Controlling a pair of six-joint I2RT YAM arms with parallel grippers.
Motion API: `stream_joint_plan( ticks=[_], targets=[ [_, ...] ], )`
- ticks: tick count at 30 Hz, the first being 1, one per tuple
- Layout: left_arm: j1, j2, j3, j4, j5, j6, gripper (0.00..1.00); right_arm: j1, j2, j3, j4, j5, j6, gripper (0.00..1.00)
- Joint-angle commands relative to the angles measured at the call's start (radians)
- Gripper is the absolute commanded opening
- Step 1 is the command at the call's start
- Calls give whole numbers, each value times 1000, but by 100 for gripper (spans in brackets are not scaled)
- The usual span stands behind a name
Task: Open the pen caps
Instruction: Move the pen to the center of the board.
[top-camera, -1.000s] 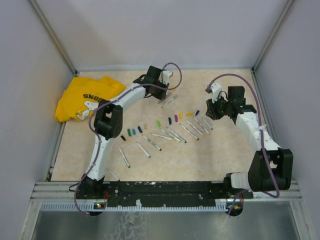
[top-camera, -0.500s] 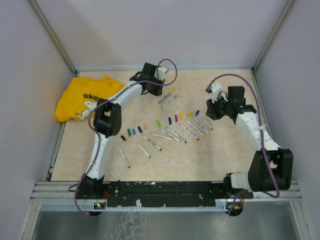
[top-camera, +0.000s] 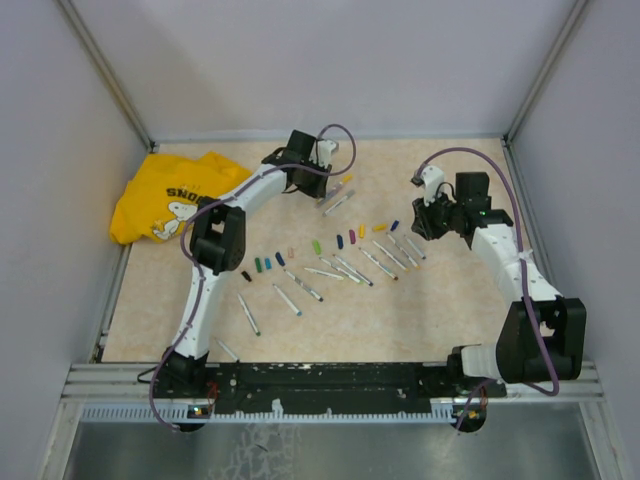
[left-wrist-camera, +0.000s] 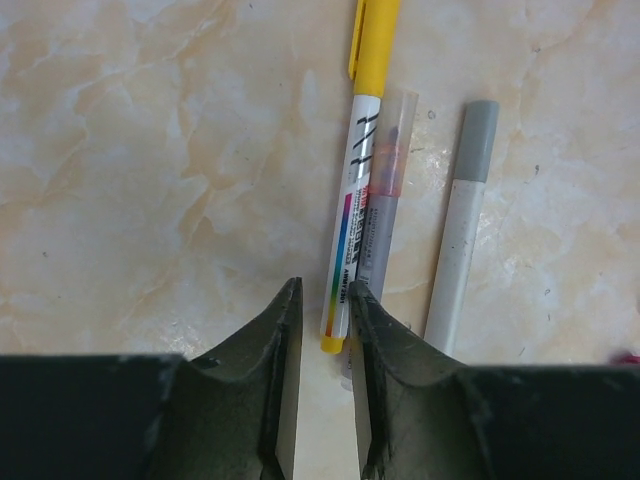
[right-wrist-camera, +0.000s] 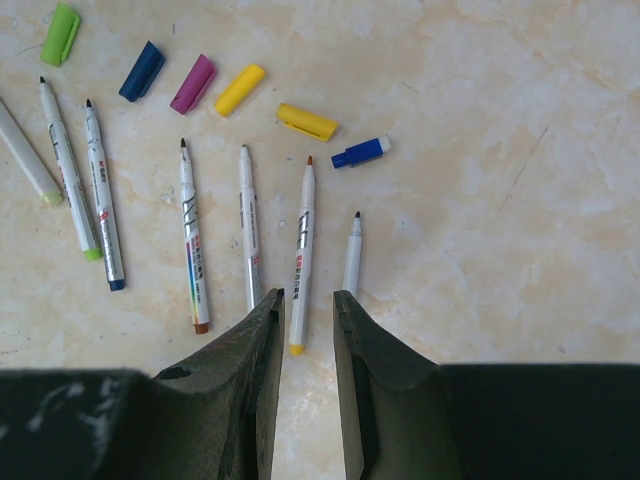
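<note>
Pen caps (right-wrist-camera: 193, 83), small smooth plastic stubs in green, blue, pink and yellow, lie loose in a row on the marbled table (right-wrist-camera: 500, 100), near thin bare pens (right-wrist-camera: 249, 225). Right gripper (right-wrist-camera: 307, 297) hangs over those pens, jaws a little apart, holding nothing. Left gripper (left-wrist-camera: 324, 290), also barely open and empty, is over a yellow-capped pen (left-wrist-camera: 355, 180).

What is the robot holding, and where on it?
Nothing. The left gripper and right gripper are both empty, fingers slightly apart; the pens lie on the table.
</note>
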Motion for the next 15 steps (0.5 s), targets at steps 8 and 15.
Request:
stream_joint_plan(
  ticks=[8, 15],
  targets=[
    [2, 27, 31, -19, 12, 10, 30, 10, -18, 10, 16, -8, -14, 27],
    [3, 6, -5, -20, -29, 22, 14, 9, -18, 10, 16, -8, -14, 27]
  ],
)
